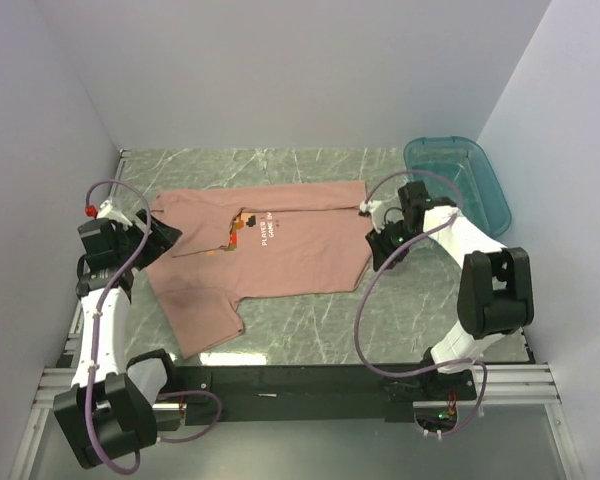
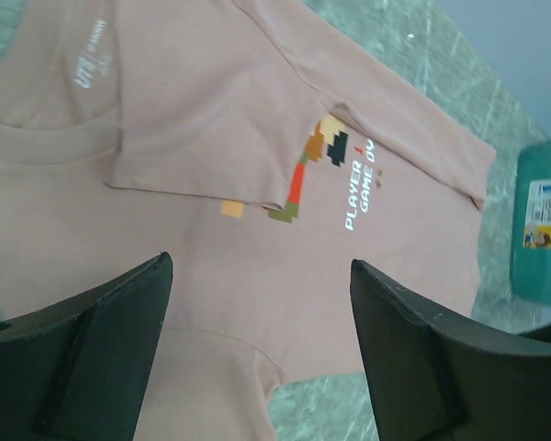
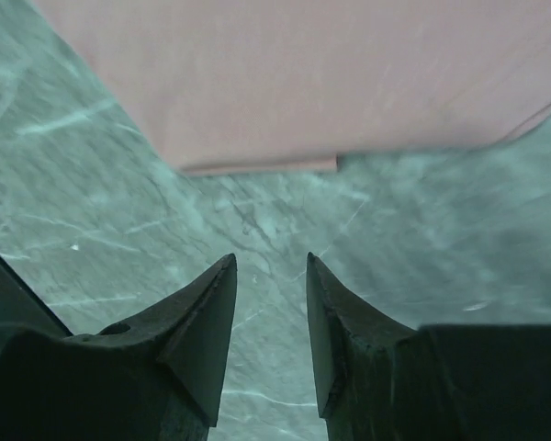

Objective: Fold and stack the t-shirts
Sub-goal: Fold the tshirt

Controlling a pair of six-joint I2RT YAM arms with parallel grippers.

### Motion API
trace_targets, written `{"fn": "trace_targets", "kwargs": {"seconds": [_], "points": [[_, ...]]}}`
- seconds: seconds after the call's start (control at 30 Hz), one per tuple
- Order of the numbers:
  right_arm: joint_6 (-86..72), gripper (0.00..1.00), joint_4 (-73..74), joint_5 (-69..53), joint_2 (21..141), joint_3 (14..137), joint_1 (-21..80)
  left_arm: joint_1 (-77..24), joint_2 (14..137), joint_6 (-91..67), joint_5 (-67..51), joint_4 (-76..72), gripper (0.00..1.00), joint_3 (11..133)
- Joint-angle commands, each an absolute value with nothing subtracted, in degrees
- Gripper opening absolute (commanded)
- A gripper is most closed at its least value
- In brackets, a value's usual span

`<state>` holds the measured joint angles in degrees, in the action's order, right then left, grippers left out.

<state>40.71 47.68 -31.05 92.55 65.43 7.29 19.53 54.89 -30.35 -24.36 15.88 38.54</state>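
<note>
T-shirt (image 1: 270, 250): lies on the table (image 1: 310, 320), in the middle, one flap folded over part of the print.
Left pincer (image 2: 262, 266): at 9 o'clock of the shirt, jaws wide apart, empty.
Right pincer (image 3: 271, 266): at 3 o'clock, jaws slightly apart, empty, over bare table.
Tub (image 1: 480, 190): at 2 o'clock.

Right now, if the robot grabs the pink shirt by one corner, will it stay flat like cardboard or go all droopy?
Probably droopy: the t-shirt lies limp, with a folded flap creased over its front. It looks thin, so it is likely light. Pushed across the table, it would probably bunch up rather than slide whole.
</note>
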Motion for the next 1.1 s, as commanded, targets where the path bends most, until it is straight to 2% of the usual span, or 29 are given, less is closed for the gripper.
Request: {"fn": "trace_targets", "kwargs": {"seconds": [0.0,0.37,0.87,1.0,1.03,1.07], "points": [[34.3,0.43,41.0,-25.9,93.2,62.1,7.1,18.5,52.4,-27.7,-27.0,14.6,0.83,37.8],[22.1,0.44,37.3,-22.8,104.1,68.4,10.1,17.1,49.2,-27.8,-25.9,14.4,0.83,37.6],[20.6,0.44,36.9,-20.3,106.6,68.6,13.6,17.0,48.5,-27.7,-25.3,14.4,0.83,37.5],[21.9,0.31,38.6,-19.8,106.0,68.4,13.5,17.1,48.5,-27.7,-25.1,14.6,0.84,37.5],[22.8,0.23,40.1,-19.8,106.0,68.6,13.5,17.0,48.5,-27.7,-25.2,14.6,0.84,37.6],[23.1,0.19,40.7,-19.7,105.6,68.7,13.4,17.0,48.5,-27.7,-25.2,14.6,0.83,37.6]]}}
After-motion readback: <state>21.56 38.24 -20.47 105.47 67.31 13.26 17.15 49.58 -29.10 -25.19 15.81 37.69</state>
